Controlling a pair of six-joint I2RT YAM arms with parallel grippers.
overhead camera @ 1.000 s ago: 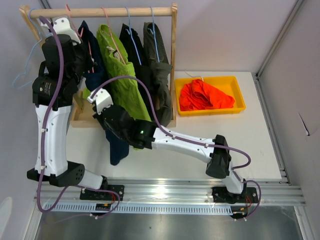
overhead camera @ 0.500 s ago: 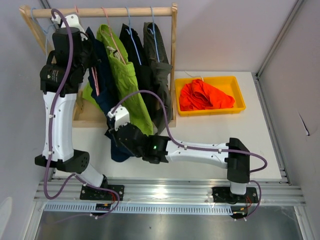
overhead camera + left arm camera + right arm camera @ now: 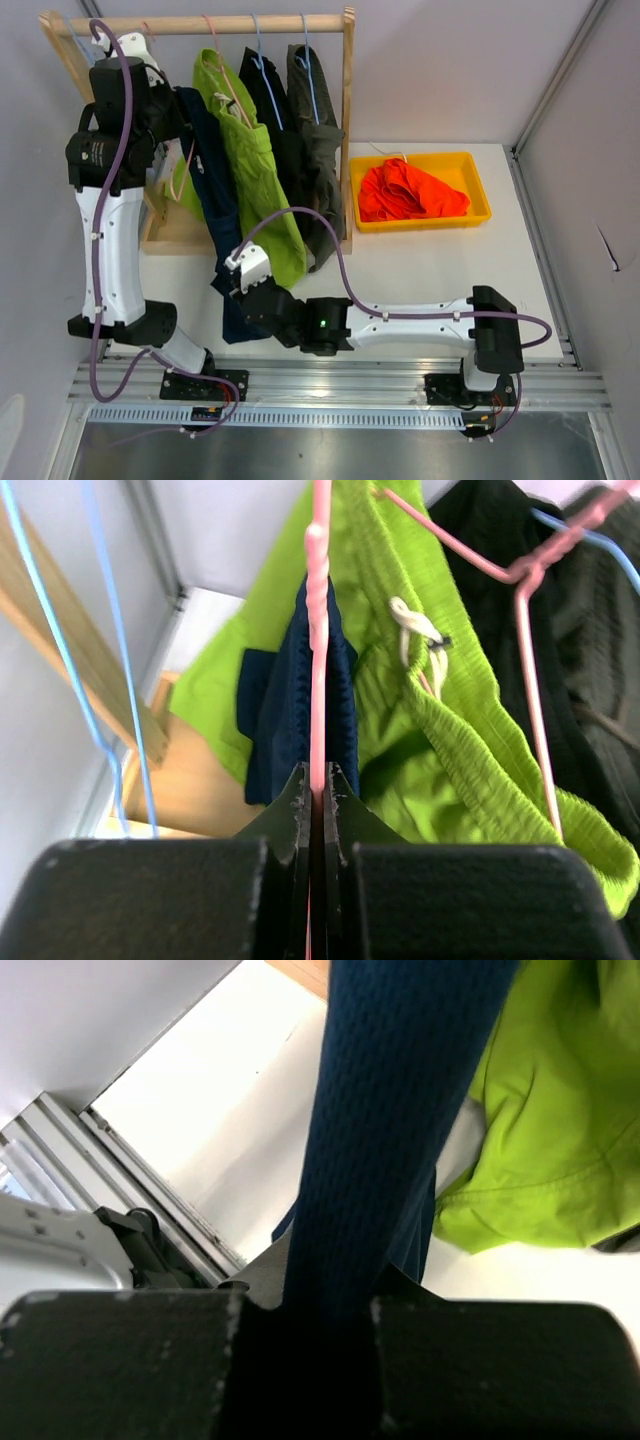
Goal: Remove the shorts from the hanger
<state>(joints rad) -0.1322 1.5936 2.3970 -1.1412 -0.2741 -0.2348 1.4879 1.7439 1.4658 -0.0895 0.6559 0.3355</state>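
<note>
The navy blue shorts hang on a pink hanger and stretch down toward the table's near edge. My left gripper is shut on the hanger's wire, up by the rack's left end. My right gripper is shut on the lower end of the navy shorts, low over the table. Lime green shorts, black shorts and olive-grey shorts hang on the wooden rack. Orange shorts lie in the yellow tray.
The rack's wooden base and right post stand at the back left. A blue hanger wire hangs close to the left gripper. Walls close in on the left and right. A metal rail runs along the near edge.
My right gripper has drawn the navy shorts' lower end toward the near edge, stretching the fabric. The left arm has barely moved, still holding the pink hanger by the rail's left end.
</note>
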